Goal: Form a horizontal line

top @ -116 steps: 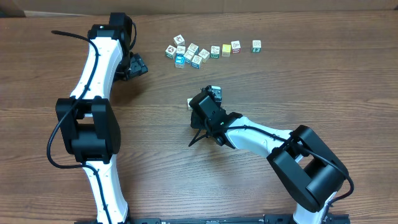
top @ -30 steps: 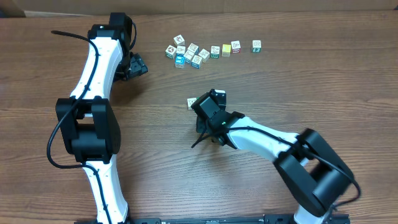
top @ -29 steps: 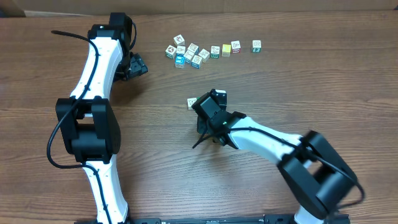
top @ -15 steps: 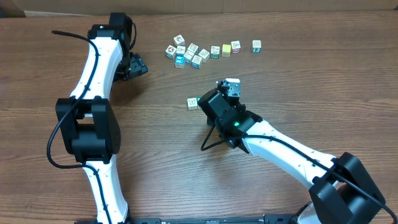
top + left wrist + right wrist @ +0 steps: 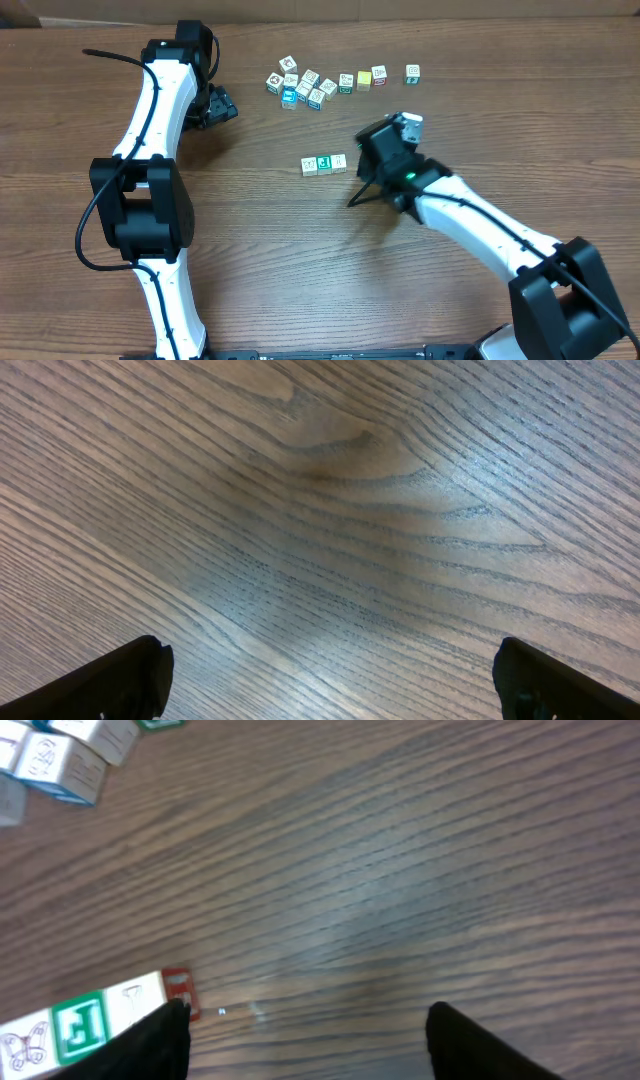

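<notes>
Cube row (image 5: 324,164) of three on tabletop (image 5: 260,270) — right end effector (image 5: 305,1020) spread, empty, near it; left end effector (image 5: 330,670) spread — empty.

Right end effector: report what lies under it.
In the wrist view, only bare table shows under the right end effector, between its fingers. The cube row lies off to one side. Overhead, the end effector itself hides that spot.

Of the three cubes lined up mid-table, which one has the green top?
The middle cube: its top is green, while the left cube and right cube show white tops.
</notes>
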Tool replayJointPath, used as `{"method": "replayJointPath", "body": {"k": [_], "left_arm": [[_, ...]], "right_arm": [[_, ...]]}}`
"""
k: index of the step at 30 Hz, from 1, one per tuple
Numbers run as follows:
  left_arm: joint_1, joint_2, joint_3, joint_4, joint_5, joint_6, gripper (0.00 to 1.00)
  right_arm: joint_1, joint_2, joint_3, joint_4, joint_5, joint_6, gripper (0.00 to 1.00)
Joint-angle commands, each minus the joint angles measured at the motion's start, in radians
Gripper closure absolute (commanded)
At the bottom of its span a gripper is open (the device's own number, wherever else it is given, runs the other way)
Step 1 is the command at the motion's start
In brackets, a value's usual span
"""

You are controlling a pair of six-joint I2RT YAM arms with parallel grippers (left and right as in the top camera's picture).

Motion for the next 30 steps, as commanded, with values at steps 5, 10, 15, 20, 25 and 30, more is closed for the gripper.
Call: {"method": "replayJointPath", "body": {"k": [5,10,15,20,25,30], "left_arm": [[-0.004,-0.021,0.021,-0.002,-0.01,0.004,0.0],[-0.004,-0.021,0.021,-0.002,-0.01,0.005,0.0],[-0.004,-0.021,0.021,-0.002,-0.01,0.004,0.0],[-0.004,-0.021,0.021,-0.002,-0.01,0.004,0.0],[-0.004,-0.021,0.021,-0.002,-0.01,0.005,0.0],[-0.004,-0.021,0.021,-0.002,-0.01,0.004,0.0]], "right_arm": [[-0.069,0.029,0.002,0.003,-0.185,-0.045,0.0],[-0.056,0.029,0.002,0.042,-0.246,-0.167,0.0],[-0.045,0.031,0.087,-0.017,-0.283,-0.28,0.0],[-0.044,0.031,0.356,-0.26,-0.293,-0.308,0.0],[-0.025,0.059,0.537,-0.405,-0.298,-0.311,0.0],[0.034,0.133,0.547,-0.432,-0.297,-0.311,0.0]]}}
